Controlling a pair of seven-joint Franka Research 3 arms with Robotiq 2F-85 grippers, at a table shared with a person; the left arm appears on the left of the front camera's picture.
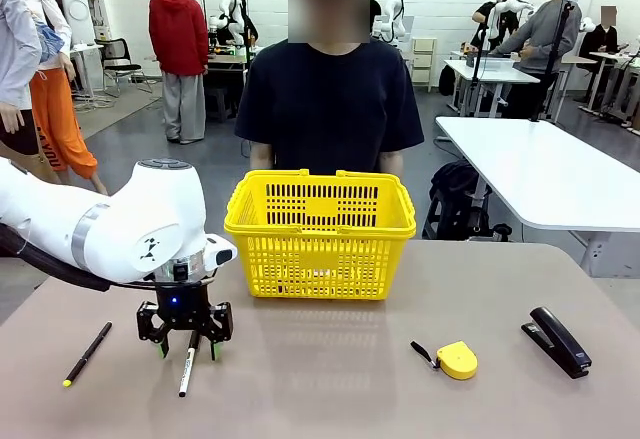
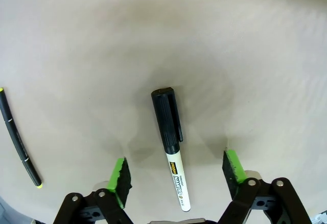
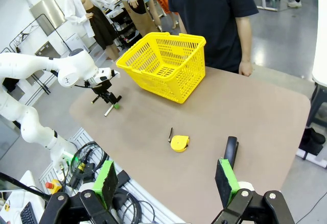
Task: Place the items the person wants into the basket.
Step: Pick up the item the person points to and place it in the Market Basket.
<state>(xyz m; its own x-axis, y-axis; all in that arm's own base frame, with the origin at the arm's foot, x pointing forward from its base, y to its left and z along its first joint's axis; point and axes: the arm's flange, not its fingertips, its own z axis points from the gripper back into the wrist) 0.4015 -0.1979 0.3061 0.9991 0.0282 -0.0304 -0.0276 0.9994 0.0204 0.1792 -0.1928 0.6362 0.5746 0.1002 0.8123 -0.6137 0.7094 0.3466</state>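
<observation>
Left gripper point(image 1: 187, 345) sits low, jaws apart either side of the marker point(image 2: 171, 147) lying on the table point(image 1: 330, 384), not touching it, lined up to pinch. Basket point(image 1: 320, 259) stands just beyond. Right gripper point(image 3: 166, 180) gapes wide, empty.

stapler point(image 3: 231, 148) end hid, behind R tool point(image 3: 166, 178)

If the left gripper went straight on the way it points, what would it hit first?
Probably the table: the left gripper points down with its open fingers either side of the marker, so the pads would land on bare tabletop, the marker between them. Their height above it is unclear.
</observation>
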